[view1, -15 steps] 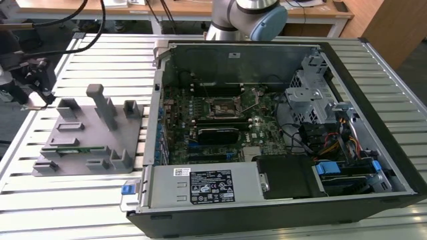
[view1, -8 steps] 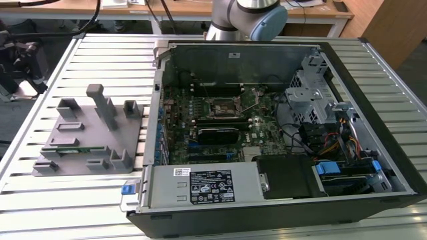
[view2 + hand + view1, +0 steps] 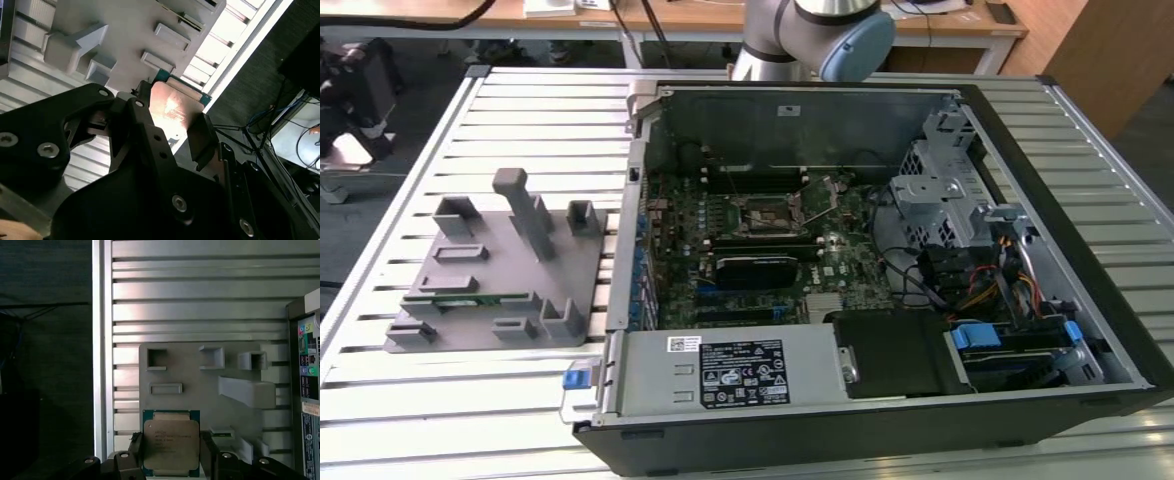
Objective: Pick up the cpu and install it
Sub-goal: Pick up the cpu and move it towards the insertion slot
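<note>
The cpu (image 3: 171,442) is a flat square chip with a pale metal top and a green rim. My gripper (image 3: 171,457) is shut on it, one dark finger (image 3: 135,450) on each side. In the second wrist view the cpu (image 3: 172,107) glints between the black fingers (image 3: 202,135) of the gripper (image 3: 172,120). Behind the chip lies the grey holder plate (image 3: 200,375) with its pockets and blocks. The socket (image 3: 770,212) with its metal frame sits on the motherboard inside the open computer case (image 3: 1067,300).
The grey holder plate (image 3: 494,270) rests on the slatted metal table (image 3: 520,110) at the exterior view's left of the case and carries a green memory stick (image 3: 467,297). Drive cages and cables (image 3: 961,230) crowd the case's right side. The arm's base (image 3: 814,30) stands behind the case.
</note>
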Controlling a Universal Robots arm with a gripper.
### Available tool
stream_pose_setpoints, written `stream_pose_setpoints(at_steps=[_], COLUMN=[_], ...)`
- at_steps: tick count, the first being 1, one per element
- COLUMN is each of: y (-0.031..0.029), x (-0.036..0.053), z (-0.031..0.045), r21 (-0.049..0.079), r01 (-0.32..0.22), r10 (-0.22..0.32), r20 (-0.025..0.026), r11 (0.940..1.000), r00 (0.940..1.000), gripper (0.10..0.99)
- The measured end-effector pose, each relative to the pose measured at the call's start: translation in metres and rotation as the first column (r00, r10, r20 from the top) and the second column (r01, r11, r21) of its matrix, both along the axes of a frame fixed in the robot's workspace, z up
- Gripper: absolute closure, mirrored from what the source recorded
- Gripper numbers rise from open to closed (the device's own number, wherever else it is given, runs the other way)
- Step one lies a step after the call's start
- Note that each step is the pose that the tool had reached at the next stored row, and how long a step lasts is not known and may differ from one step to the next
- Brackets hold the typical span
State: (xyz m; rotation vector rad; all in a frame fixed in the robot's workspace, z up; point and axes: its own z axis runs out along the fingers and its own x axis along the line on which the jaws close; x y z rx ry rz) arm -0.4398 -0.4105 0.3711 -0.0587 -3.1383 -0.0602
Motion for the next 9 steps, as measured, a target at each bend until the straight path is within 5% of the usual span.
stream_pose_setpoints(at_steps=[3, 9], y=[0.0, 0.0], x=[0.0, 0.0009], z=[0.0106, 0.0119], r21=[0.0, 0.0], r01=[0.0, 0.0], r10=[0.0, 0.0], r20=[-0.0001, -0.0004], r11=[1.0, 1.0], r00=[1.0, 1.0], gripper=[0.549, 0.549])
